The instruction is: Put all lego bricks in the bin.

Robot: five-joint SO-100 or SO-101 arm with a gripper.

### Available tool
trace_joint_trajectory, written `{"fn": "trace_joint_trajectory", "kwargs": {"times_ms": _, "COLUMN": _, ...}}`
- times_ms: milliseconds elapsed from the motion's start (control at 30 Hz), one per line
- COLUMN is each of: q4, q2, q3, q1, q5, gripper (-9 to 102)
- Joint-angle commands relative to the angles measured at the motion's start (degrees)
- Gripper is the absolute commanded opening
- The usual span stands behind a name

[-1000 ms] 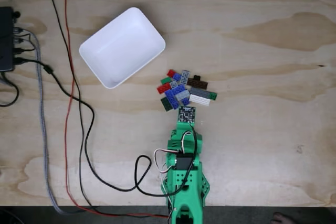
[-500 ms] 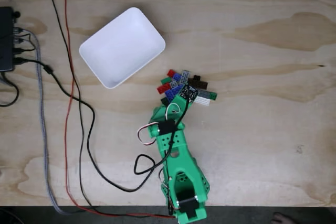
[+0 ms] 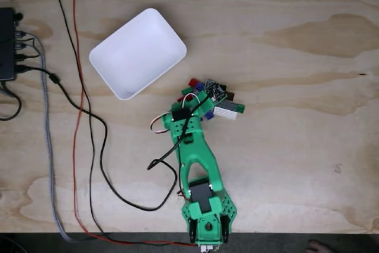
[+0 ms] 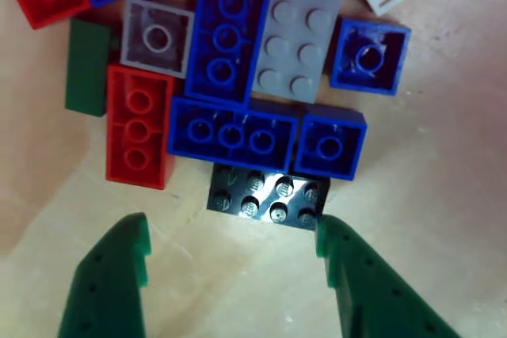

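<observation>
tool [image 4: 234, 247] half open, right finger touching black brick [image 4: 268, 198].

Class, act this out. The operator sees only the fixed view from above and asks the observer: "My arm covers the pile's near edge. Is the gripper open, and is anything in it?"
Observer: Open. In the other view the gripper has its green fingers about half open, holding nothing.
Operator: Which brick is nearest?
Observer: A black brick, studs up, just ahead, close to the finger on that view's right.
Operator: What's behind it?
Observer: A long blue brick and a square blue brick, undersides up, against it.
</observation>
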Motion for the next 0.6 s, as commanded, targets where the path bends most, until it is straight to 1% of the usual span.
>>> {"fn": "trace_joint_trajectory", "kwargs": {"times_ms": 0, "q4": 0.7, "q2": -1.4, "q3": -4.6, "q1": 2.1, "q5": -0.6, "gripper": 24}}
{"fn": "trace_joint_trajectory", "kwargs": {"times_ms": 233, "q4": -0.1, "q2": -2.8, "q3": -3.6, "q1": 3.3, "q5": -1.5, "gripper": 22}}
{"fn": "trace_joint_trajectory", "kwargs": {"times_ms": 400, "q4": -0.8, "q2": -3.1, "q3": -3.1, "q1": 2.8, "q5": -1.1, "gripper": 13}}
{"fn": "trace_joint_trajectory", "kwargs": {"times_ms": 500, "q4": -1.2, "q2": -2.4, "q3": -2.5, "q1": 2.1, "q5": -0.4, "gripper": 3}}
{"fn": "trace_joint_trajectory", "kwargs": {"times_ms": 567, "q4": -0.5, "q2": -1.0, "q3": -2.5, "q1": 1.4, "q5": 0.1, "gripper": 0}}
